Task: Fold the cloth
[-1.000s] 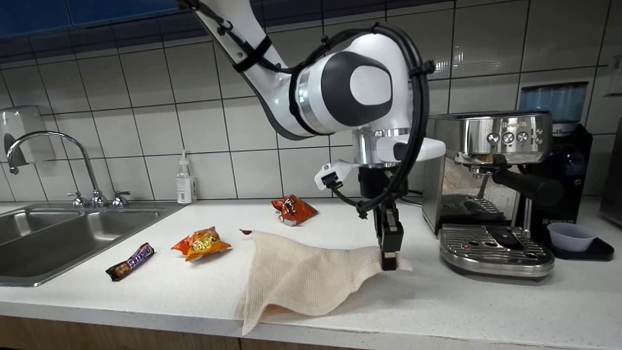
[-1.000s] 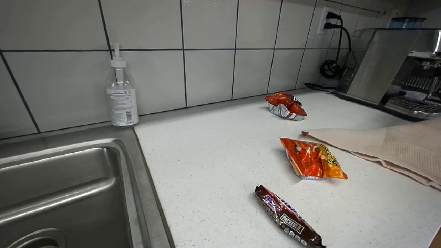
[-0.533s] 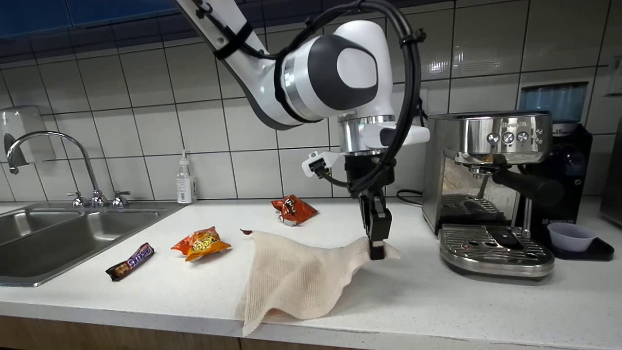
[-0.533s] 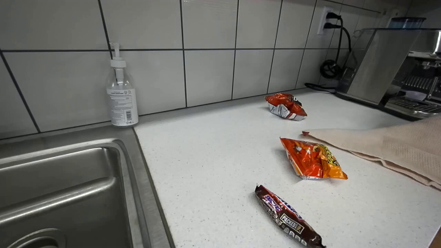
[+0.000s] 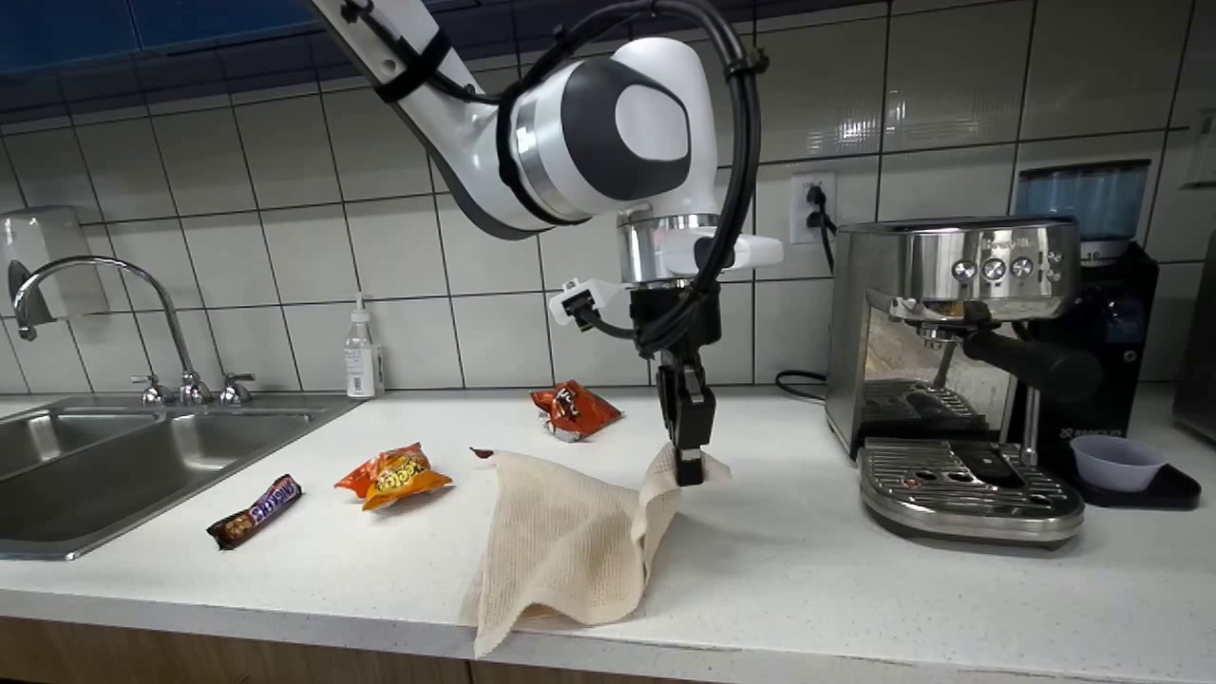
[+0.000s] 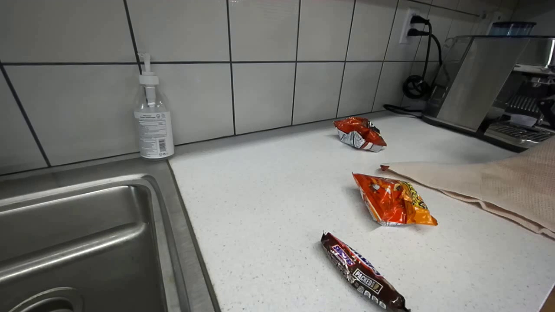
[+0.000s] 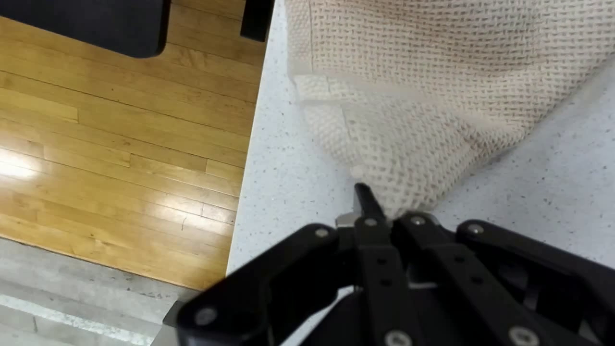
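Pinching a gathered end of a wide, plain beige cloth [image 5: 570,541] of thin waffle-textured fabric, the black two-fingered gripper [image 5: 688,467] has its fingers clamped on the weave, a small tip poking out past them. From the fingers the cloth falls in a soft fold and spreads over the white, dark-speckled counter [image 5: 855,598] toward its front edge, where one corner dips over. A small dark red bit [image 5: 482,453] shows at the cloth's far corner; whether it is part of the fabric cannot be told. Near the cloth lies a crinkled orange-and-red foil packet [image 6: 394,199], with a slim brown wrapped candy bar [image 6: 364,274] nearer the stainless-steel sink [image 6: 185,251] and a crumpled red foil packet [image 5: 575,410] farther back, toward the pale tiled wall [image 5: 351,247]. A clear pump bottle [image 6: 154,130] with a white label stands upright at the sink's corner. On the side away from the sink stands a boxy, shiny steel espresso machine [image 5: 912,351], with a black grinder [image 5: 1126,380] under a blue-tinted hopper [image 5: 1083,201] just beside it. In the wrist view, glossy honey-coloured floorboards [image 7: 120,120] run beyond the counter's edge.
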